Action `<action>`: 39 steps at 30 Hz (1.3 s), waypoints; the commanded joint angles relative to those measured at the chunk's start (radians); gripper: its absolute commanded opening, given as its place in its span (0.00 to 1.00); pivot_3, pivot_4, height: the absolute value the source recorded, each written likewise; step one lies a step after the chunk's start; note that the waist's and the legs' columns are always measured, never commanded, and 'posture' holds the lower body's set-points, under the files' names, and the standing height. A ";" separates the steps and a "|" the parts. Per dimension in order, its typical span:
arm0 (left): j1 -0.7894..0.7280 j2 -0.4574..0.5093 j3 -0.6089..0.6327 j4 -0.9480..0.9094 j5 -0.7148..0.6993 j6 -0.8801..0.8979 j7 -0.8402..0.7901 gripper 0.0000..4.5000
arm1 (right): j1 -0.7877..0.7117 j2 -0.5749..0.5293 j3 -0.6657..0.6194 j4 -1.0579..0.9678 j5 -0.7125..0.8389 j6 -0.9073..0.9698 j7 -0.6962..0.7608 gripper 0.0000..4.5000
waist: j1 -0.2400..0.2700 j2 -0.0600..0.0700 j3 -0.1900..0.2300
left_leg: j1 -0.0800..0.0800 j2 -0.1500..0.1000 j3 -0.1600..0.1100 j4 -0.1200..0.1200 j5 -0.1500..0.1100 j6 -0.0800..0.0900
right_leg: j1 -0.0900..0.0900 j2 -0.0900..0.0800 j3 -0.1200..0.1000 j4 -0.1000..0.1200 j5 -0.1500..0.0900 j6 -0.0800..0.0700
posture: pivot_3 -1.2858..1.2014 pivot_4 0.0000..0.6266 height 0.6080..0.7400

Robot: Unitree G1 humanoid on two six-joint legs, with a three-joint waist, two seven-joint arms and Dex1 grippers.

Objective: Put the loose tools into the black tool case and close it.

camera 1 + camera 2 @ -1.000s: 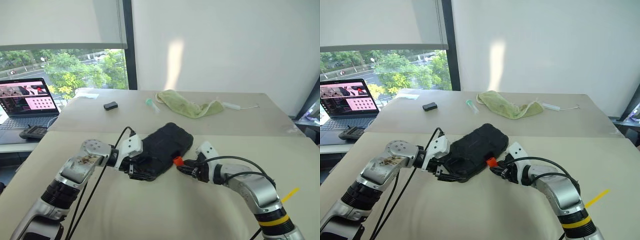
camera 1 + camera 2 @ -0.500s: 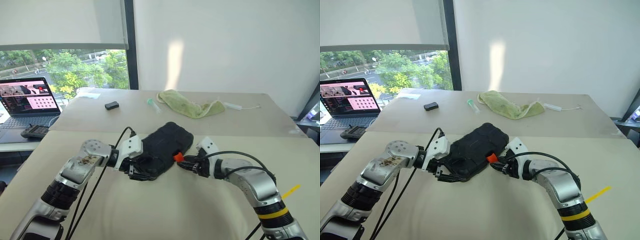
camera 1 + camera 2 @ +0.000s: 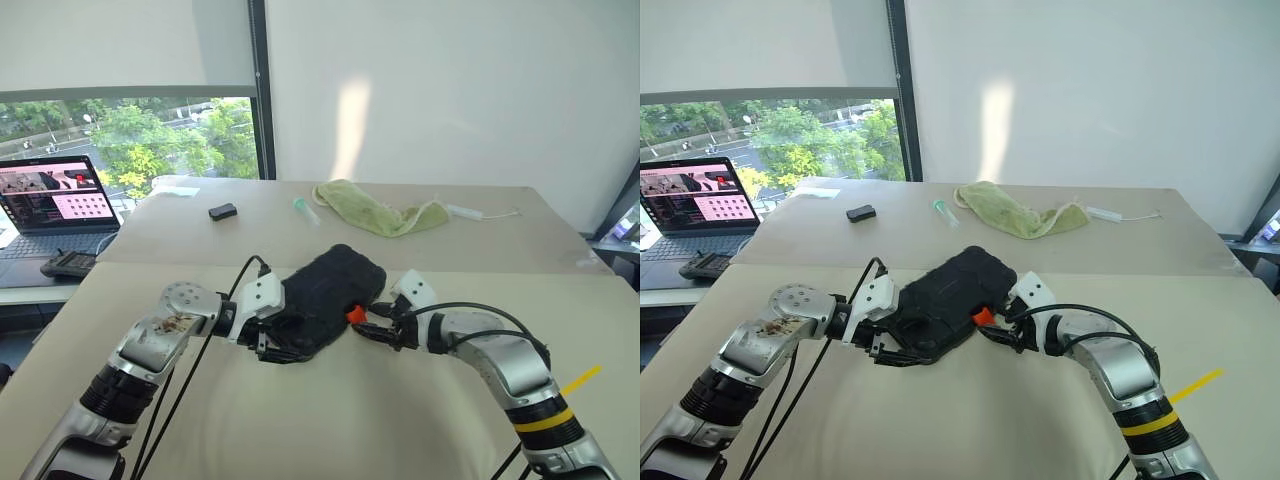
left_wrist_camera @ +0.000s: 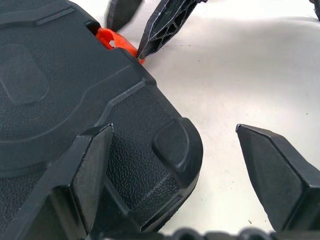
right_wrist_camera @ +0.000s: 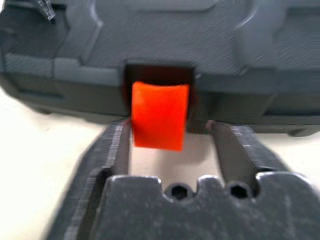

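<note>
Head views: 1 black tool case point(image 3: 325, 297) lies shut on the desk point(image 3: 330, 420), its long axis running from near left to far right. 2 grippers flank it.

Left wrist view: the left gripper point(image 4: 192, 185) stands open across the case's near corner.

Right wrist view: the right gripper point(image 5: 171, 142) is open, its fingers either side of the 1 orange latch point(image 5: 159, 116).

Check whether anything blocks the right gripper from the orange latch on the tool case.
Nothing visible does. The right gripper sits right at the orange latch of the black tool case, its fingers apart on either side of the latch, with bare table beneath.
</note>
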 commanded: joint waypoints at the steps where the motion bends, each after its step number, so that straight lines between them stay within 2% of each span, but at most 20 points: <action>1: 0.027 0.006 -0.034 0.032 0.030 0.030 0.005 0.94 | 0.025 -0.050 -0.083 -0.135 0.068 0.075 0.022 0.77 | 0.001 0.000 0.000 | 0.000 0.000 0.000 0.000 0.000 0.000 | 0.000 0.000 0.000 0.000 0.000 0.000 | 0.52 0.24 1.00; 2: 0.028 0.005 -0.034 0.034 0.030 0.029 0.006 0.94 | 0.032 -0.058 -0.096 -0.151 0.079 0.099 0.017 0.77 | 0.003 0.000 0.000 | 0.000 0.000 0.000 0.000 0.000 0.000 | 0.000 0.000 0.000 -0.001 0.000 0.000 | 0.52 0.24 1.00; 5: 0.028 0.002 -0.036 0.043 0.033 0.022 0.009 0.94 | 0.059 -0.077 -0.123 -0.190 0.114 0.157 0.009 0.60 | 0.005 0.000 0.000 | 0.000 0.000 0.000 0.000 0.000 0.000 | 0.001 0.000 0.000 -0.001 0.000 0.000 | 0.52 0.24 1.00; 9: 0.023 -0.002 -0.038 0.057 0.036 0.015 0.011 0.94 | 0.064 -0.059 -0.129 -0.208 0.141 0.190 -0.009 0.28 | 0.004 0.001 -0.001 | 0.001 0.000 0.000 0.000 0.000 0.000 | 0.001 -0.001 0.000 -0.001 0.000 0.000 | 0.52 0.24 1.00; 10: 0.022 -0.003 -0.040 0.063 0.039 0.011 0.011 0.94 | 0.057 -0.048 -0.118 -0.202 0.137 0.188 -0.016 0.24 | 0.004 0.001 -0.001 | 0.001 0.000 0.000 0.000 0.000 0.000 | 0.001 -0.001 0.000 -0.001 0.000 0.000 | 0.52 0.24 1.00; 12: 0.021 -0.006 -0.044 0.075 0.044 -0.001 0.010 0.94 | 0.035 -0.021 -0.089 -0.171 0.120 0.176 -0.032 0.06 | 0.005 0.002 -0.001 | 0.001 0.000 0.000 0.000 0.000 0.000 | 0.001 0.000 0.000 -0.001 0.000 0.000 | 0.52 0.24 1.00; 13: 0.022 -0.007 -0.045 0.080 0.046 -0.008 0.010 0.94 | 0.025 -0.011 -0.076 -0.153 0.109 0.168 -0.036 0.01 | 0.004 0.002 -0.001 | 0.001 0.000 0.000 0.000 0.000 0.000 | 0.001 -0.001 0.000 -0.001 0.000 0.000 | 0.52 0.24 1.00; 20: 0.019 -0.018 -0.052 0.116 0.057 -0.040 0.007 0.94 | -0.093 0.063 0.065 0.103 -0.017 0.077 -0.037 0.01 | 0.002 0.002 -0.002 | 0.002 0.000 0.000 0.000 0.000 0.000 | 0.002 0.000 0.000 -0.001 0.000 0.000 | 0.52 0.24 1.00; 25: 0.016 -0.022 -0.054 0.121 0.061 -0.042 0.008 0.94 | -0.132 0.103 0.075 0.179 -0.050 0.034 -0.027 0.01 | -0.005 0.003 -0.002 | 0.002 0.000 0.000 -0.001 0.000 0.000 | 0.001 0.000 0.000 0.001 0.000 -0.001 | 0.52 0.24 1.00; 31: 0.023 -0.026 -0.055 0.104 0.059 -0.028 0.018 0.94 | -0.140 0.115 0.061 0.190 -0.058 0.011 -0.010 0.01 | -0.008 0.003 -0.002 | 0.002 0.000 0.000 0.000 0.000 0.000 | 0.001 0.000 0.000 0.001 0.000 -0.001 | 0.52 0.24 1.00; 35: 0.029 -0.044 -0.028 0.100 0.053 -0.051 0.053 0.94 | -0.104 0.085 0.058 0.141 -0.071 -0.004 0.007 0.01 | -0.008 0.003 -0.002 | 0.002 0.000 0.000 0.000 0.000 0.000 | 0.001 0.000 0.000 0.001 0.000 -0.001 | 0.52 0.24 1.00; 39: 0.084 -0.138 0.144 0.062 -0.055 -0.093 0.162 0.94 | 0.031 0.020 -0.015 -0.060 -0.059 -0.089 0.009 0.01 | 0.005 0.004 -0.002 | 0.000 0.000 -0.001 0.000 0.000 0.000 | 0.001 -0.002 -0.001 0.000 0.000 -0.001 | 0.52 0.24 1.00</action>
